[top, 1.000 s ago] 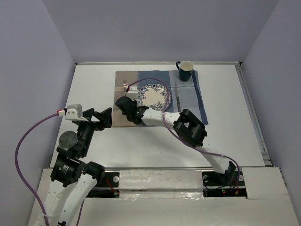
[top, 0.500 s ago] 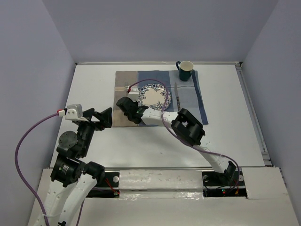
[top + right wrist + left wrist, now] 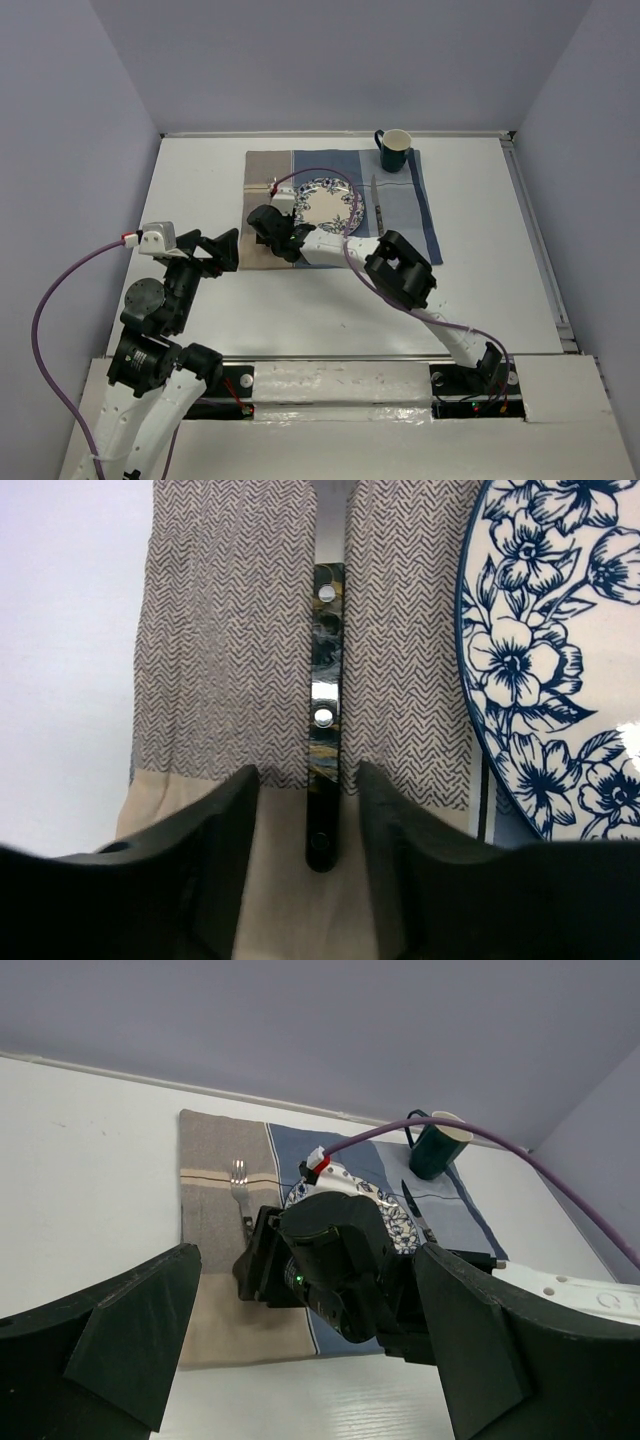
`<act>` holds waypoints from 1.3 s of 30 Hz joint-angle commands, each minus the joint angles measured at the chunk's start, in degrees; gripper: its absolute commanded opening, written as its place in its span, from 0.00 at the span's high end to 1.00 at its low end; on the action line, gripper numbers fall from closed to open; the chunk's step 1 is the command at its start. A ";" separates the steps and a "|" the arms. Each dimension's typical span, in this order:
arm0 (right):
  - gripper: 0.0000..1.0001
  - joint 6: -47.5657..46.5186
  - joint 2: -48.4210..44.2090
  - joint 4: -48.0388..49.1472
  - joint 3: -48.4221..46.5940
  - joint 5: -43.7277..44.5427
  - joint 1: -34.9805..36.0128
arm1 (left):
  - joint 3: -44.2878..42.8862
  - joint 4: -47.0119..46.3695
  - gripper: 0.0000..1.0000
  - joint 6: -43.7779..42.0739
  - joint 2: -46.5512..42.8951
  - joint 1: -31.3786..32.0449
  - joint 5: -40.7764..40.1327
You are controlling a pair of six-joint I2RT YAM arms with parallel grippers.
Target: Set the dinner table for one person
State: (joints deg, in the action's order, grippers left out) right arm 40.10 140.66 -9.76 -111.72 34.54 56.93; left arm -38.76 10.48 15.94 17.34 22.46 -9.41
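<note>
On the white dinner table (image 3: 200,180) lies a striped placemat (image 3: 400,215) with a blue-flowered plate (image 3: 327,205) on it. A knife (image 3: 378,205) lies right of the plate and a dark green mug (image 3: 394,150) stands at the back. A fork (image 3: 267,182) lies left of the plate. Its dark riveted handle (image 3: 324,730) rests flat on the cloth between the fingers of my right gripper (image 3: 308,775), which is open, with a gap on each side. My left gripper (image 3: 222,250) is open and holds nothing, off the placemat's near left corner.
In the left wrist view the right arm's black wrist (image 3: 335,1260) sits close in front of the left gripper (image 3: 310,1260). Grey walls enclose the table on three sides. A purple cable (image 3: 310,172) arcs over the plate.
The right gripper's jaws have parted around the fork handle, which stays on the placemat. The right arm has shifted only slightly. The left arm has not moved.
</note>
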 commanded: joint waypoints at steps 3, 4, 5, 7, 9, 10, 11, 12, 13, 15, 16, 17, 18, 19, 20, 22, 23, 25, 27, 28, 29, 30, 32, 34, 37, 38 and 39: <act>0.34 -1.51 -8.20 1.41 0.79 -0.88 -0.15 | -0.35 -2.83 0.01 -0.47 -0.03 0.22 -0.78; 0.33 -2.47 -11.25 2.19 2.11 -1.32 -0.15 | -0.35 -2.66 0.01 -0.39 0.15 0.22 -1.22; 0.32 -3.18 -13.11 4.81 3.60 -2.54 -0.15 | -0.44 -2.57 0.01 -0.48 0.06 0.22 -1.40; 0.20 -5.20 -18.72 7.81 8.17 -4.73 -0.15 | -0.52 -2.48 0.01 -0.56 0.41 -0.04 -1.92; 0.18 -7.65 -22.78 9.14 12.90 -6.15 0.38 | -0.52 -2.22 0.01 -0.65 0.50 -0.13 -2.54; 0.17 -8.36 -24.89 9.14 14.76 -6.50 0.38 | -0.61 -2.22 0.01 -0.74 0.41 -0.13 -2.72; 0.16 -8.98 -29.52 11.15 16.78 -7.46 1.07 | -0.61 -2.13 0.01 -0.74 0.50 -0.22 -2.72; 0.15 -9.59 -32.00 11.69 19.06 -8.52 1.08 | -0.70 -2.04 0.01 -0.91 0.59 -0.22 -2.72; 0.14 -10.64 -37.68 13.00 24.57 -10.44 1.08 | -0.87 -1.78 0.01 -1.00 0.76 -0.22 -2.55; 0.07 -11.88 -44.35 16.07 31.70 -13.00 1.08 | -0.96 -1.43 0.01 -1.18 0.94 -0.22 -2.37; 0.04 -13.88 -47.99 18.09 35.74 -14.14 1.08 | -0.88 -1.43 0.01 -1.18 0.85 -0.22 -1.85; 0.02 -14.86 -55.25 21.41 43.27 -15.37 1.08 | -0.79 -1.69 0.01 -1.18 0.76 -0.22 -1.06; 0.00 -16.61 -58.97 22.32 46.65 -15.91 1.08 | -0.70 -2.39 0.01 -1.27 0.76 -0.22 0.69; 0.00 -17.41 -62.75 22.94 49.81 -16.35 1.08 | -0.53 -2.66 0.01 -1.09 0.76 -0.22 1.67; 0.00 -18.29 -66.53 23.99 55.76 -16.35 1.08 | -0.44 -2.83 0.01 -1.00 1.02 -0.22 2.55; 0.00 -20.49 -77.78 23.91 60.81 -16.70 1.08 | -0.61 -3.27 0.01 -0.22 1.73 -0.13 5.27; 0.00 -21.28 -81.56 23.65 63.10 -16.70 1.08 | -0.96 -3.27 0.01 0.14 1.99 -0.13 5.71; 0.00 -22.43 -92.55 21.99 68.55 -16.79 1.08 | -1.75 -3.71 0.01 0.58 2.61 -0.22 7.82; 0.00 -22.34 -99.41 17.51 70.93 -14.69 1.08 | -2.54 -3.98 0.01 1.19 3.04 -0.13 8.70; 0.00 -22.08 -102.66 15.93 72.59 -13.81 1.08 | -3.07 -3.98 0.01 1.28 3.48 -0.22 9.14; 0.00 -21.82 -108.61 12.78 73.31 -10.93 1.08 | -4.20 -3.98 0.01 1.37 3.66 -0.22 9.75; 0.00 -21.47 -111.45 11.09 74.01 -9.08 1.08 | -4.74 -3.98 0.01 1.46 3.75 -0.13 10.98; 0.00 -21.11 -116.03 7.59 75.33 -5.65 1.08 | -6.31 -4.06 0.01 1.37 3.66 -0.22 11.43; 0.00 -20.50 -121.48 4.06 75.68 -1.33 1.08 | -7.20 -4.59 0.01 1.19 2.88 -0.22 11.17; 0.00 -20.58 -126.67 2.47 76.30 0.43 1.08 | -8.34 -5.82 0.01 0.67 2.08 -0.22 11.69; 0.00 -20.85 -127.73 2.38 76.30 0.52 1.08 | -8.69 -6.08 0.01 0.23 1.99 -0.13 12.48; 0.00 -21.20 -128.61 2.38 76.30 0.44 1.08 | -8.87 -6.43 0.01 -0.47 2.08 -0.22 13.62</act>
State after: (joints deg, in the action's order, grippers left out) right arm 20.25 14.61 -3.27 -36.47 30.89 57.78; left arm -44.97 8.16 17.02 20.10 22.41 0.58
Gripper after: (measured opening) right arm 0.994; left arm 0.989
